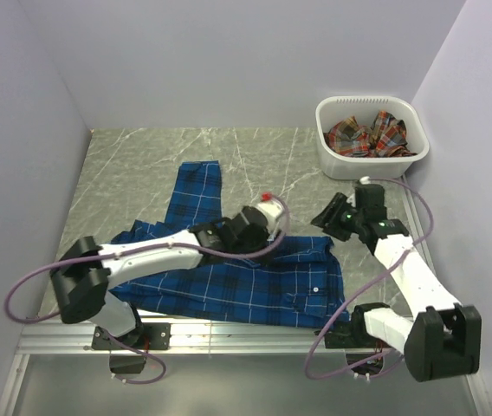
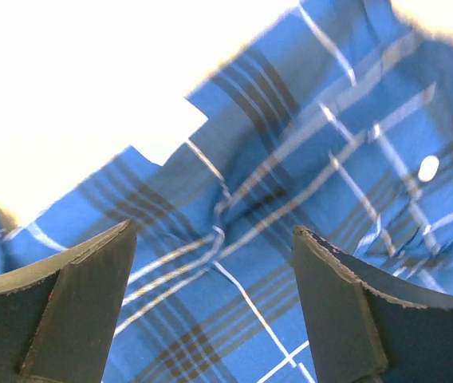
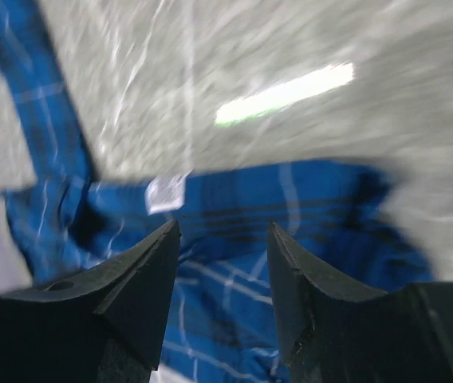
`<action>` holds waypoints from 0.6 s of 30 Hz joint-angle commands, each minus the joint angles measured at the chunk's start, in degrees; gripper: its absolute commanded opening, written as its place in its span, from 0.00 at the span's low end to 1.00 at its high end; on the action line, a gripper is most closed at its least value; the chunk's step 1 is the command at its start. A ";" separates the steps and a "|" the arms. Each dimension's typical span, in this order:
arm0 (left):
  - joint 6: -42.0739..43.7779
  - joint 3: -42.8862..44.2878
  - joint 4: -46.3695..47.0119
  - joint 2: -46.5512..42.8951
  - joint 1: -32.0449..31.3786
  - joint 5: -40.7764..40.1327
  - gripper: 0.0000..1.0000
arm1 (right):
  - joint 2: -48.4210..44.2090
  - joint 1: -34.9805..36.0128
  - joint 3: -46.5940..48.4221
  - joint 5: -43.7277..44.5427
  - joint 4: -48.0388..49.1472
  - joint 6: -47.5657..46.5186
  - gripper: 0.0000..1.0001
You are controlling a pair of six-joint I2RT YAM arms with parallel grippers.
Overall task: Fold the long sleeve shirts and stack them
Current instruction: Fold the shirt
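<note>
A royal blue plaid long sleeve shirt (image 1: pixel 246 286) lies spread across the near middle of the table, one sleeve (image 1: pixel 198 191) reaching toward the back. My left gripper (image 1: pixel 268 221) hovers over the shirt's upper edge. In the left wrist view it (image 2: pixel 214 235) stands wide open, with only blue cloth (image 2: pixel 306 159) beneath and nothing between the fingers. My right gripper (image 1: pixel 326 217) is just past the shirt's right upper corner. It (image 3: pixel 222 227) is open and holds nothing, above blurred blue cloth (image 3: pixel 234 279) with a white label (image 3: pixel 165 193). A red-orange plaid shirt (image 1: pixel 367 136) lies crumpled in the basket.
A white plastic basket (image 1: pixel 326 147) stands at the back right corner, close to the right wall. Grey marbled tabletop (image 1: pixel 142 165) shows behind and left of the shirt. Walls close in the table on the left, back and right.
</note>
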 commanded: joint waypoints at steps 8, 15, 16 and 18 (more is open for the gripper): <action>-21.53 -11.02 -3.55 -12.90 22.49 -2.89 0.83 | 8.76 7.51 -7.56 -4.26 2.33 1.66 0.51; -30.94 -18.34 -8.04 -15.02 40.42 1.50 0.83 | 12.28 7.51 -9.59 -1.62 -0.50 -0.37 0.50; -32.51 -18.95 -8.30 -14.93 43.92 2.38 0.83 | 12.54 7.51 -9.68 -1.18 -0.67 -0.37 0.50; -34.01 -20.98 -8.04 -14.40 47.45 5.62 0.84 | 13.34 7.51 -9.60 0.92 -1.37 -0.54 0.50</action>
